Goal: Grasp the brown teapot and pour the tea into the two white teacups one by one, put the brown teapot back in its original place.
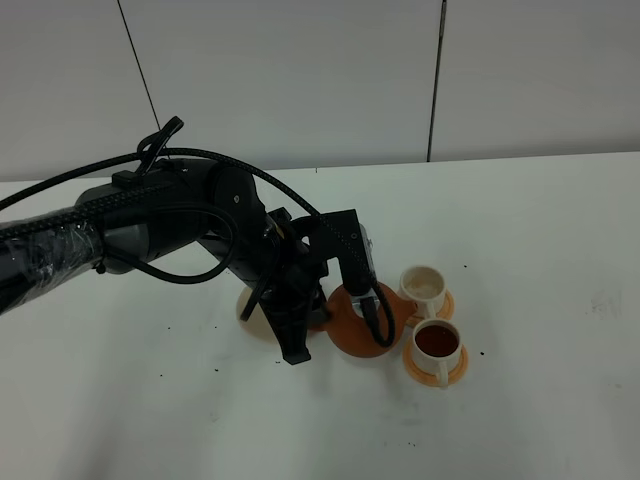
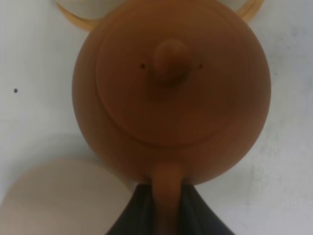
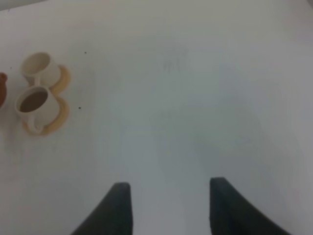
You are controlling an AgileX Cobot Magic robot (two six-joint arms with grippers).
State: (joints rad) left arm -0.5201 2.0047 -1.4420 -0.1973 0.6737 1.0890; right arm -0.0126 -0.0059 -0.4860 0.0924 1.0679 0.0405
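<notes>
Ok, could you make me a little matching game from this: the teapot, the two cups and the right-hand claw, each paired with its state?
Things:
1. teapot
2. near cup
3. far cup
4. right gripper

States:
A. open, holding nothing
B. dark tea inside
C. gripped by its handle
D. pale inside, no tea showing

Pairs: 1-C, 2-B, 3-D, 4-A.

1. The teapot point(image 1: 350, 335) is being flanked across the table point(image 1: 550, 250), with the disc point(image 1: 247, 308) at its left and two teacups at its right.
2. The farther teacup point(image 1: 424, 284) is being carried on the farther saucer point(image 1: 447, 302), and just before it the nearer teacup point(image 1: 437, 343) on the nearer saucer point(image 1: 418, 367).
3. Tea point(image 1: 437, 341) is being held in the nearer teacup.
</notes>
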